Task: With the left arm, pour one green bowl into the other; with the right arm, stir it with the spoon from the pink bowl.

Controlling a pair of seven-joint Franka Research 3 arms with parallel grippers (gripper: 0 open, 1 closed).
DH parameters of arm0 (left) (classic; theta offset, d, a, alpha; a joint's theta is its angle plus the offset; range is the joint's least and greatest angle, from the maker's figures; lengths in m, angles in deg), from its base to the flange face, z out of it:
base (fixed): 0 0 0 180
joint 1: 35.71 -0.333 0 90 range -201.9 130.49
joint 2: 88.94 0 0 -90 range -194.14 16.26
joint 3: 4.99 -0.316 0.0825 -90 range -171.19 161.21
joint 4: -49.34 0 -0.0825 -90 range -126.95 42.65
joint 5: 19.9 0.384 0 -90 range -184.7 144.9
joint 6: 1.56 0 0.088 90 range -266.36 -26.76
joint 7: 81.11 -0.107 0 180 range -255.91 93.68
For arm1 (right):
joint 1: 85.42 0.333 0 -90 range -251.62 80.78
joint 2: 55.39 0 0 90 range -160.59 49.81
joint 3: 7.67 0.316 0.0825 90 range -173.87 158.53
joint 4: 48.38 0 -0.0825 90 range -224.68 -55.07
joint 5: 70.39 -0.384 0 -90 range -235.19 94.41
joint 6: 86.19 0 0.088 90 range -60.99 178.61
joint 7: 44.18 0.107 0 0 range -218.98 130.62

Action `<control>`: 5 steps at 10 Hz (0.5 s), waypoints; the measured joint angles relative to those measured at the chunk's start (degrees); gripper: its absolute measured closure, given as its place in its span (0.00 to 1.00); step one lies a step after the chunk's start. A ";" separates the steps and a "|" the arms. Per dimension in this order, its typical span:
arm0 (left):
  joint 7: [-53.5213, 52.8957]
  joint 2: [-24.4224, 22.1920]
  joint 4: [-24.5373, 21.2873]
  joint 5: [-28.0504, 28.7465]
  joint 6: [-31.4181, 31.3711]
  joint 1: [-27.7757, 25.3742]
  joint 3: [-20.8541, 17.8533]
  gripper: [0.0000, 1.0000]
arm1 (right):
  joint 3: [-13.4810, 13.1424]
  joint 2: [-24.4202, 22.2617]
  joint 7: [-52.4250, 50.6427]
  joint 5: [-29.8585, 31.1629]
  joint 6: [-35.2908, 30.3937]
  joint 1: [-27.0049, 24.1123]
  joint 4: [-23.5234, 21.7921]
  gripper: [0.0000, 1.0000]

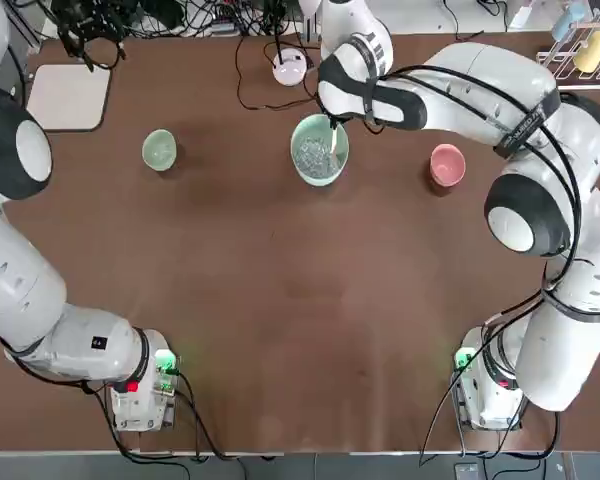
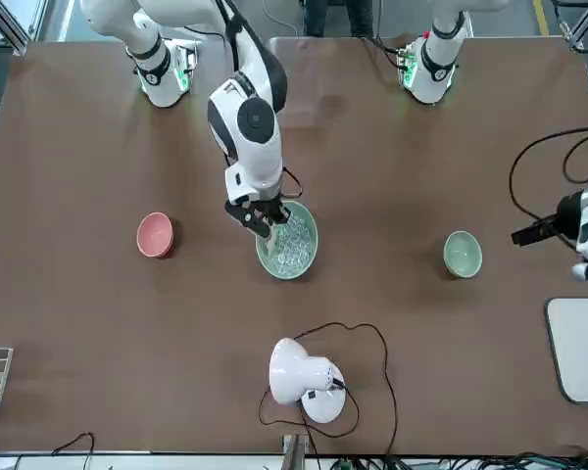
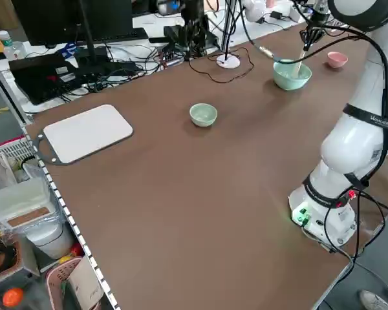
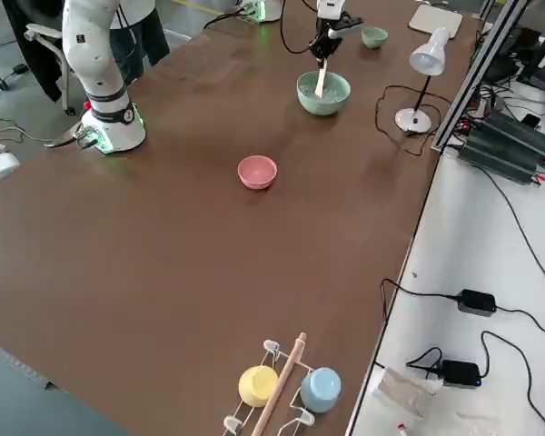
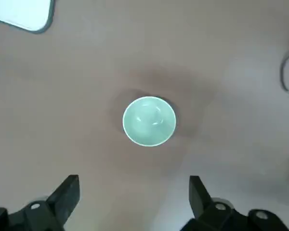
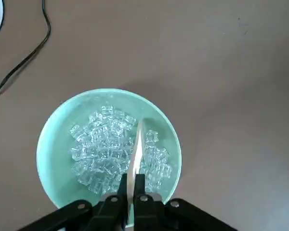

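Since the small green bowl (image 5: 149, 121) sits empty beneath the left gripper's (image 5: 135, 199) parted fingers, pouring looks finished; the right gripper (image 6: 131, 185) grips the spoon (image 6: 137, 156) in the big bowl (image 6: 55, 144), perhaps mid-stir.

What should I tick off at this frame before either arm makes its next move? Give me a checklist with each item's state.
1. Right gripper shut on the spoon: ok.
2. Spoon's far end inside the large green bowl: ok.
3. Clear bits in the large bowl: ok.
4. Small green bowl empty and upright on the table, apart from the large one: ok.
5. Left gripper open and free of any bowl: ok.
6. Spoon's tip touching the large bowl's bottom: cannot tell; the clear bits crowd around it.
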 joint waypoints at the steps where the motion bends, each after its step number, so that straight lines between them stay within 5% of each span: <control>1: -0.11 -0.72 2.25 0.00 2.24 -0.15 -0.04 0.00 | 0.08 -0.01 0.48 -0.50 1.19 0.17 0.05 0.94; 5: -2.89 -4.36 7.67 1.51 6.14 -0.40 1.88 0.00 | 0.22 -0.06 6.81 -1.73 8.79 0.51 0.32 0.94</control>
